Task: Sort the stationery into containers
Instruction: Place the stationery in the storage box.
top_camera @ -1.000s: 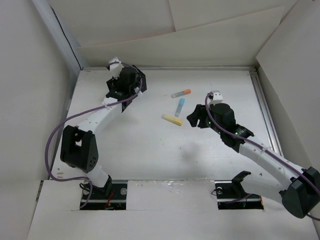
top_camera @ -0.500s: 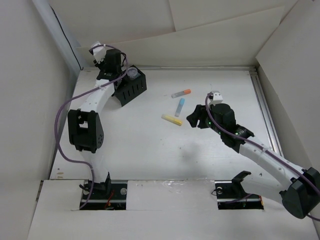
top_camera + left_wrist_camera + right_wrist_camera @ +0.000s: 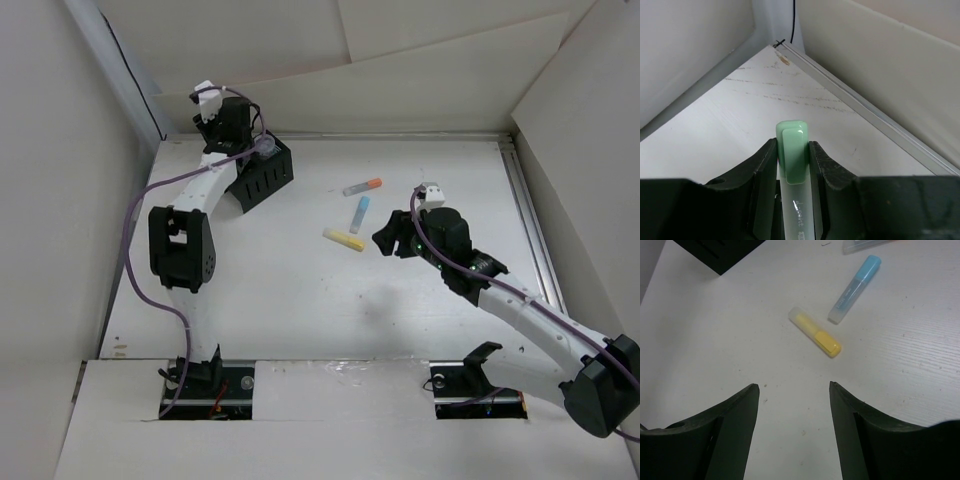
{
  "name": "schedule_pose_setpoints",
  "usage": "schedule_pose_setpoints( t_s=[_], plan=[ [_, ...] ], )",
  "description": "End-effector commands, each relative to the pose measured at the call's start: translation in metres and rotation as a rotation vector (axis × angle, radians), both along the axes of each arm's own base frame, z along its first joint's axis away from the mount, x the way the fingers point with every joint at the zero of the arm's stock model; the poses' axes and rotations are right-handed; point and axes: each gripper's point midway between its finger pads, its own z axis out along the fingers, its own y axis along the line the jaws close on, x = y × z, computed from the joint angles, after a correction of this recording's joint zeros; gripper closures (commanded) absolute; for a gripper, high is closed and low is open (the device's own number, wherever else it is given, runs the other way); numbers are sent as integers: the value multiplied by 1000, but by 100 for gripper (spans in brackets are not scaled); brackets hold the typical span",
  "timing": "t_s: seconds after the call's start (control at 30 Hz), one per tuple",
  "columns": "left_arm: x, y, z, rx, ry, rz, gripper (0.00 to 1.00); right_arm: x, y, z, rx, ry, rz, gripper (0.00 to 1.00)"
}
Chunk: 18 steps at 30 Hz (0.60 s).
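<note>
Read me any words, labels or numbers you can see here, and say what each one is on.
Pale green marker in the left end effector: faint print on its barrel, too blurred to read.
Light blue marker: small dark print on its clear barrel, too small to read.
Yellow marker: no print shows.
No other text is visible in any view.
</note>
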Motion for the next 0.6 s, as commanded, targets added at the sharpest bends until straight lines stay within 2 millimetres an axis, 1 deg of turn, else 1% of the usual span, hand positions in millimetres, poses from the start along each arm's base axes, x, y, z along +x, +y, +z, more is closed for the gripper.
schedule_pose_setpoints(
  t_s=[0.0, 0.03, 0.07, 0.1, 0.17, 0.2, 0.27, 0.4, 0.43, 0.5, 0.57],
  plan=[
    [5, 7, 31, 43, -69, 37, 85, 6, 3, 21, 50, -67, 1, 36],
    [6, 9, 27, 59, -61, 49, 85, 7, 3, 21, 50, -67, 1, 36],
    [6, 11, 30, 59, -76, 60, 85, 7, 3, 21, 50, -67, 1, 36],
    [6, 11, 25, 71, -62, 56, 85, 7, 4, 23, 55, -75, 1, 36],
    [3, 4, 21, 103, -53, 54, 85, 8, 4, 20, 50, -67, 1, 36],
    [3, 5, 17, 114, -54, 59, 85, 8, 4, 20, 50, -67, 1, 36],
    [1, -5, 15, 146, -46, 48, 85, 8, 4, 20, 50, -67, 1, 36],
    [1, -4, 19, 144, -65, 60, 85, 8, 4, 20, 50, -67, 1, 36],
    [0, -9, 15, 146, -57, 50, 85, 8, 4, 20, 50, -67, 1, 36],
    [0, -9, 13, 146, -57, 50, 85, 8, 4, 20, 50, -67, 1, 36],
    [-2, -7, 5, 159, -47, 57, 85, 8, 4, 20, 50, -67, 1, 36]
  ],
)
